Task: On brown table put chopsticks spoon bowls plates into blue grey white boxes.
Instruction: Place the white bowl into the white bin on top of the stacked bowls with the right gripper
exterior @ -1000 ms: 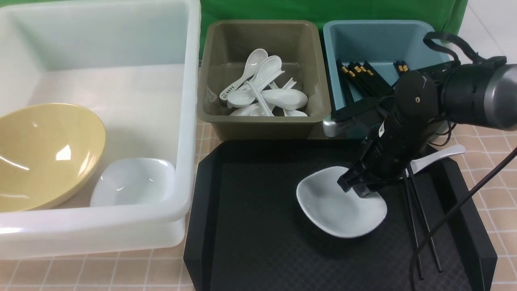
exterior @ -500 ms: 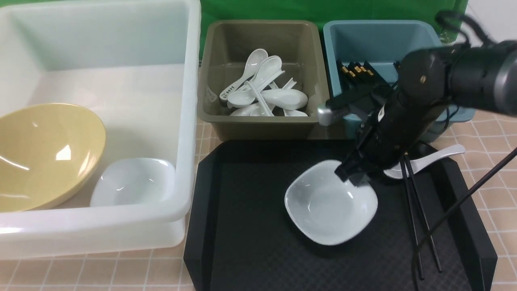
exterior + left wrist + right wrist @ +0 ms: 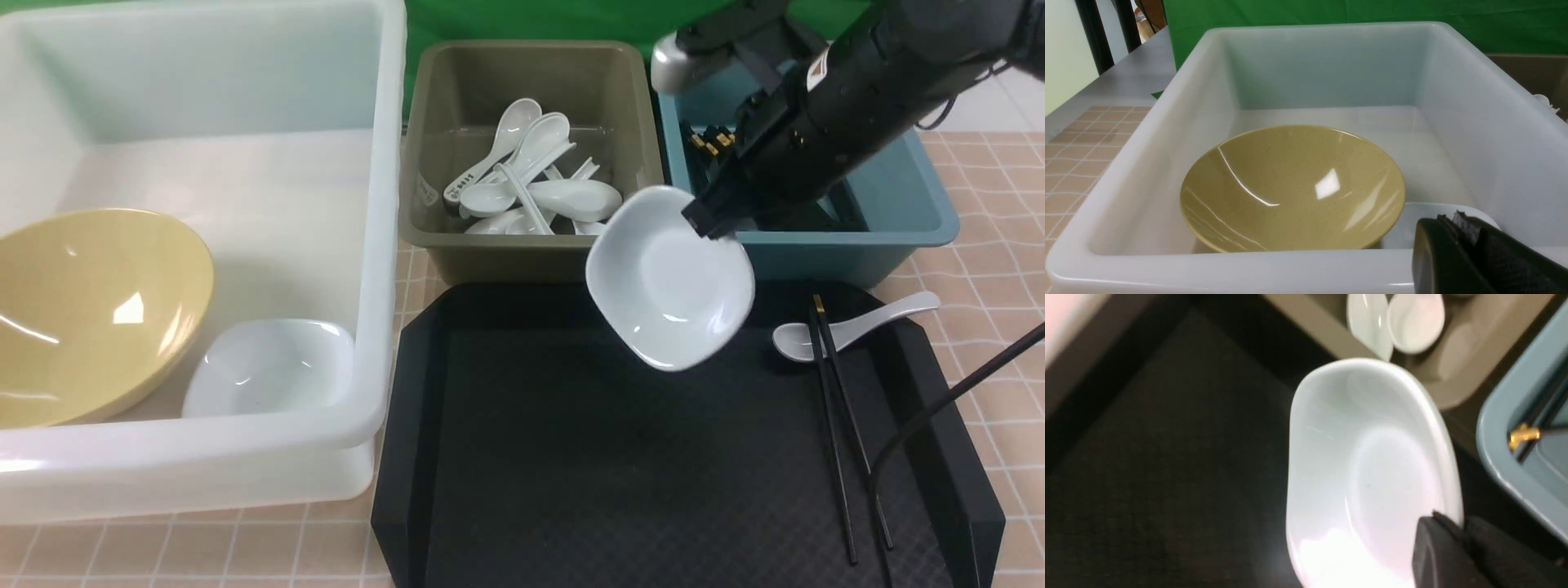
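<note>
Brown table with white gridlines lies before green backdrop.

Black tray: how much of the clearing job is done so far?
Done: yellow bowl and one white dish sit in the white tub, spoons in the olive-grey bin, chopsticks in the teal-blue bin. In hand: the right gripper pinches the second white dish by its rim, clear of the black tray. Left: one spoon and a pair of chopsticks lying on the tray.
</note>
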Controlling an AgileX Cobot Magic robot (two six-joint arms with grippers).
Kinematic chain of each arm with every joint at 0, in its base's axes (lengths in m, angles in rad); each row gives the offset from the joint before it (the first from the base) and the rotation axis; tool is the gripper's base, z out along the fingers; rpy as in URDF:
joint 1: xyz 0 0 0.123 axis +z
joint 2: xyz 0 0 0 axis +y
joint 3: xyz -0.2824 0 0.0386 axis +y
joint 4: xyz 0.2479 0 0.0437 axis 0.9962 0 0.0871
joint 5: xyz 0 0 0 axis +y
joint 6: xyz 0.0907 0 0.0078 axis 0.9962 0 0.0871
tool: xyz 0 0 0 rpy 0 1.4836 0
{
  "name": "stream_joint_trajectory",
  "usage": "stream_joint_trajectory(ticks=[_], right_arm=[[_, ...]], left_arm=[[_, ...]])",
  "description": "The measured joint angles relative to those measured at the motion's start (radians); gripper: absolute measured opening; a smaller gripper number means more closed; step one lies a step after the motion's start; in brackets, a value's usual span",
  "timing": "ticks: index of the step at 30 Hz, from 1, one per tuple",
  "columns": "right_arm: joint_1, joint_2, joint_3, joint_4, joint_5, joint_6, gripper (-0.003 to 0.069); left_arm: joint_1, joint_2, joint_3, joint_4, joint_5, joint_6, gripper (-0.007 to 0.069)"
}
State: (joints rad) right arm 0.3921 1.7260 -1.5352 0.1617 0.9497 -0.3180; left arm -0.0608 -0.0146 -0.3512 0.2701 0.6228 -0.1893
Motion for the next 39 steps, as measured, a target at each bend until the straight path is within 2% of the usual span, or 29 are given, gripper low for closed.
stream_joint_trajectory(ticks=[8, 14, 19, 23, 25, 26, 27, 28, 29, 33, 36, 39], right_arm=[[0.001, 0.036, 0.028, 0.119, 0.038, -0.066, 0.0078], [0.001, 0.130, 0.167, 0.231, -0.038, -0.129, 0.0078], [0.001, 0.177, 0.176, 0.248, -0.076, -0.131, 0.0081], [0.001, 0.206, 0.178, 0.245, -0.090, -0.134, 0.0155], [0.001, 0.212, 0.181, 0.242, -0.091, -0.136, 0.0242], [0.001, 0.212, 0.181, 0.242, -0.091, -0.137, 0.0251], [0.001, 0.212, 0.181, 0.242, -0.091, -0.139, 0.0331], [0.001, 0.212, 0.181, 0.242, -0.091, -0.139, 0.0342], [0.001, 0.213, 0.181, 0.242, -0.091, -0.138, 0.0423], [0.009, 0.234, 0.181, 0.244, -0.090, -0.120, 0.0524], [0.028, 0.262, 0.181, 0.246, -0.078, -0.111, 0.0521], [0.044, 0.265, 0.179, 0.247, -0.081, -0.109, 0.0456]], left_arm=[[0.000, 0.000, 0.000, 0.000, 0.000, 0.000, -0.0007], [0.000, 0.000, 0.000, 0.000, 0.000, 0.000, -0.0007], [0.000, 0.000, 0.000, 0.000, 0.000, 0.000, -0.0007], [0.000, 0.000, 0.000, 0.000, 0.000, 0.000, -0.0007], [0.000, 0.000, 0.000, 0.000, 0.000, 0.000, -0.0007], [0.000, 0.000, 0.000, 0.000, 0.000, 0.000, -0.0007], [0.000, 0.000, 0.000, 0.000, 0.000, 0.000, -0.0007], [0.000, 0.000, 0.000, 0.000, 0.000, 0.000, -0.0007], [0.000, 0.000, 0.000, 0.000, 0.000, 0.000, -0.0007], [0.000, 0.000, 0.000, 0.001, 0.000, 0.000, -0.0007], [0.000, 0.000, 0.000, 0.001, 0.000, 0.000, -0.0007], [0.000, 0.000, 0.000, 0.002, 0.000, 0.000, -0.0007]])
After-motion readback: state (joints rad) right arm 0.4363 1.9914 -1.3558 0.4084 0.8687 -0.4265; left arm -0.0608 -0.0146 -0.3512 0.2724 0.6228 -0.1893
